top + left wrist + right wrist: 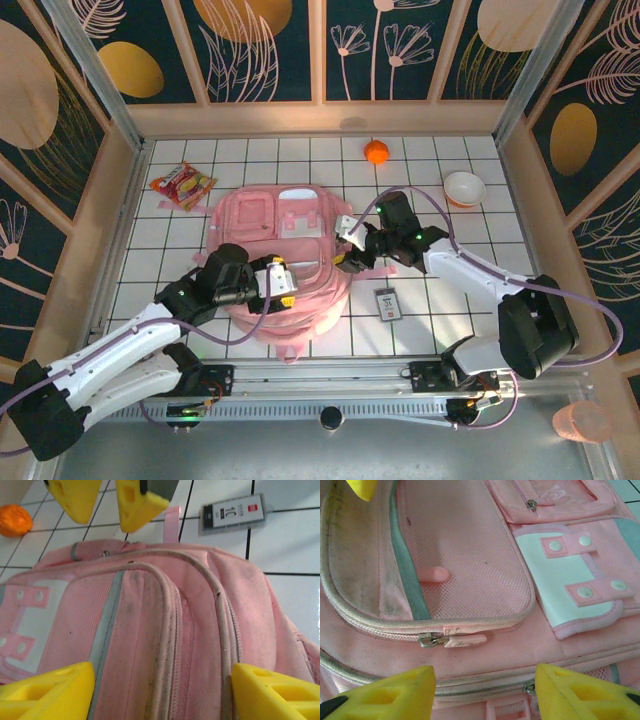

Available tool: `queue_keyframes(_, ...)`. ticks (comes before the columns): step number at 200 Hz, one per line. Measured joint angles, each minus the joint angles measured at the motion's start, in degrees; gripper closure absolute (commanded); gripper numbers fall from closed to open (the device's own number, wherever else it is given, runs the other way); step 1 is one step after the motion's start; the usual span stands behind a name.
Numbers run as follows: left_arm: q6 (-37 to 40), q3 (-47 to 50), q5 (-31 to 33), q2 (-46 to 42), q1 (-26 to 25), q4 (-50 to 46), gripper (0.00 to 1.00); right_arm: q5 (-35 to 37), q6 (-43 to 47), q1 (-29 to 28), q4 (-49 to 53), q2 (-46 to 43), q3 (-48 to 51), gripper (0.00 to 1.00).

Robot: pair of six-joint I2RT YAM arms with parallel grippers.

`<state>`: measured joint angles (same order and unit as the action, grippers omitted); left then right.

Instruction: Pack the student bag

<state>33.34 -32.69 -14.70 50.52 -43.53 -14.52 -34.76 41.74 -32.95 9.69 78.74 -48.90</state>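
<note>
Pink fabric everywhere, basically. The student bag (pixel 300 225) lies flat, front side up, in the middle of the white tiled table (pixel 450 290), just ahead of both arms. The main zip runs round the top and looks shut to me, and the mesh pocket's zip pull (pixel 432 640) sits at its closed end too.

The left gripper (pixel 283 283) hangs over the bag's near part with its jaws spread wide and nothing held, straddling the zip seams. The right gripper (pixel 347 250) is at the bag's right edge, also spread and empty, low over the front pockets.

Further out: a small card (pixel 387 302) just right of the bag, then a snack packet (pixel 183 186), an orange (pixel 376 151) and a bowl (pixel 464 188), all well apart from it.

What worries me:
- the two grippers are very near each other, so they could bump fingers over the same seam
- that pull is tiny and the foam tips are fat, so it's easy to pinch cloth instead
- the bag is soft and the tiles look slick, so a one-sided tug probably drags the whole bag
</note>
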Motion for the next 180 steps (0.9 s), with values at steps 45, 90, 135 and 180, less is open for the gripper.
queue_keyframes(45,-0.66,-0.35,1.95,2.27,-0.37,0.00,0.40,-0.96,0.70,0.00,0.79,0.04,-0.11,0.45)
queue_keyframes(90,-2.73,-0.50,3.39,3.39,-0.35,1.49,0.30,-1.40,1.46,-0.04,1.22,0.04,-0.13,0.46)
queue_keyframes(135,-4.59,-4.28,2.97,0.68,-0.31,1.64,0.29,-1.66,1.46,-0.07,1.27,0.04,-0.13,0.46)
queue_keyframes(180,-3.10,-7.67,3.19,4.90,-0.24,-2.29,0.29,-1.81,1.46,-0.44,1.27,0.07,-0.13,0.46)
